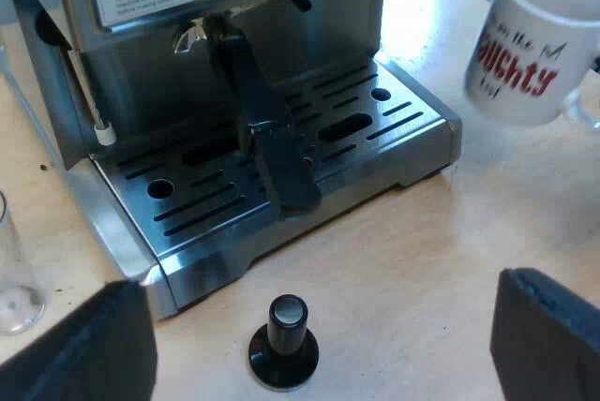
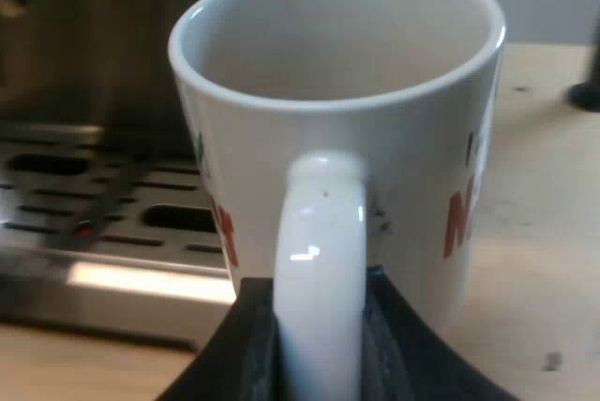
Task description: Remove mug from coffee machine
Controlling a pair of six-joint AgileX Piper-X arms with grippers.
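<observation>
The mug (image 2: 337,139) sits clear of the tray (image 1: 202,200), out over the table (image 1: 422,251) just beside the machine (image 1: 169,54) and tipped a little, with the right gripper (image 2: 319,326) clamped tight on its white handle. The left gripper (image 1: 319,349) hangs over the table at the tray's front, fingers wide apart and holding nothing, the black-knobbed tamper (image 1: 283,343) upright on the table below. The holder (image 1: 267,143) juts from the machine's front over the tray, and the glass (image 1: 14,274) stands beside the machine.
</observation>
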